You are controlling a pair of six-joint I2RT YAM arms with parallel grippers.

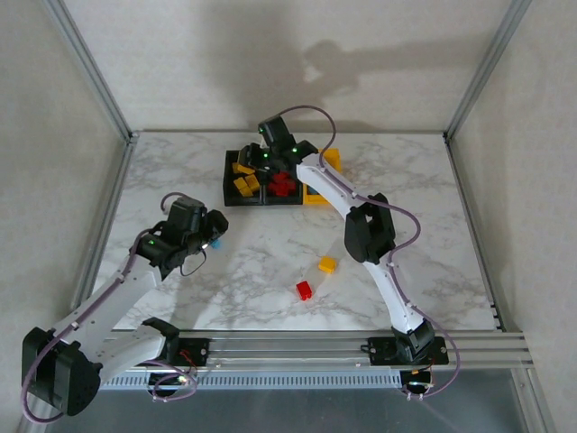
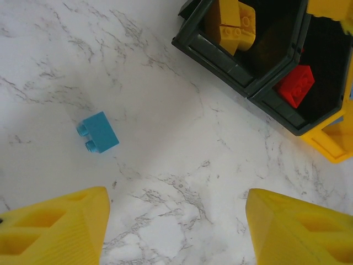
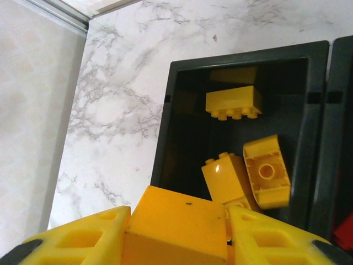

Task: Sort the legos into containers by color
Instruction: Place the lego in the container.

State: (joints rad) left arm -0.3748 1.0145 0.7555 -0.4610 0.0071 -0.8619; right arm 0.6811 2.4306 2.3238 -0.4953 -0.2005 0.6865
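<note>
My right gripper (image 3: 177,238) is shut on a yellow brick (image 3: 175,223) and hangs over the left black bin (image 3: 170,110), which holds several yellow bricks (image 3: 233,102). From above, that gripper (image 1: 262,161) sits over the row of bins: the left black bin (image 1: 229,173), the middle black bin with red bricks (image 1: 282,185), and the yellow bin (image 1: 334,161). My left gripper (image 2: 176,221) is open above bare marble, with a blue brick (image 2: 97,132) lying ahead and to its left. From above, the left gripper (image 1: 213,231) is at mid-left.
A loose yellow brick (image 1: 327,264) and a loose red brick (image 1: 305,290) lie on the marble table (image 1: 270,253) near the front centre. In the left wrist view the bins (image 2: 259,83) stand at the upper right. Metal frame posts border the table.
</note>
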